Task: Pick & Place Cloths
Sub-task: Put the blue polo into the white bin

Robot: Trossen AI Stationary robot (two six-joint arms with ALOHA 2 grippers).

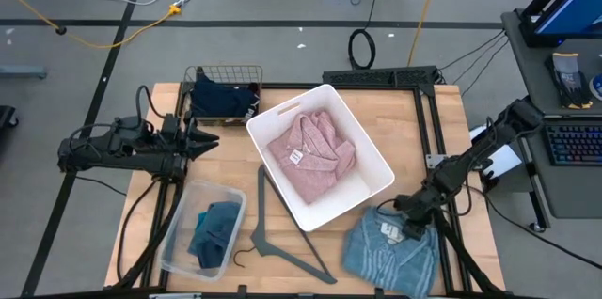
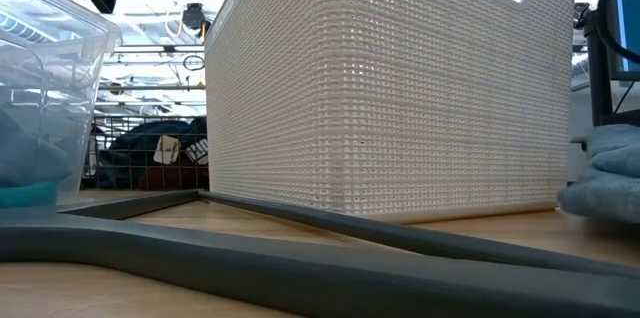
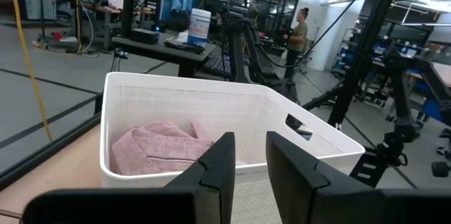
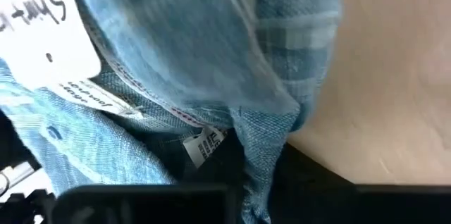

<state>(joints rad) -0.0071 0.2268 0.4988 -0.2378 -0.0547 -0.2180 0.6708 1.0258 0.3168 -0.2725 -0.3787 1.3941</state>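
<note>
The blue striped shirt (image 1: 390, 252) with its white label (image 4: 42, 34) lies flat at the table's near right corner. My right gripper (image 1: 414, 212) is down at the shirt's far edge, and the shirt (image 4: 176, 55) fills the right wrist view. The pink fleece (image 1: 310, 153) lies in the white basket (image 1: 324, 87). My left gripper (image 1: 214, 139) hovers mostly shut left of the basket, pointing at it, with the fleece (image 3: 151, 146) beyond its fingers (image 3: 218, 168). A navy cloth (image 1: 221, 100) fills the wire basket. A teal cloth (image 1: 214, 233) sits in the clear bin (image 1: 179, 243). Black and dark red cloths do not show.
The grey hanger (image 1: 268, 228) lies flat between the clear bin and the white basket, near the table's near edge. The wire basket (image 1: 224, 75) stands at the far edge. A black frame (image 1: 437, 120) runs along the table's right side. People stand in the room behind.
</note>
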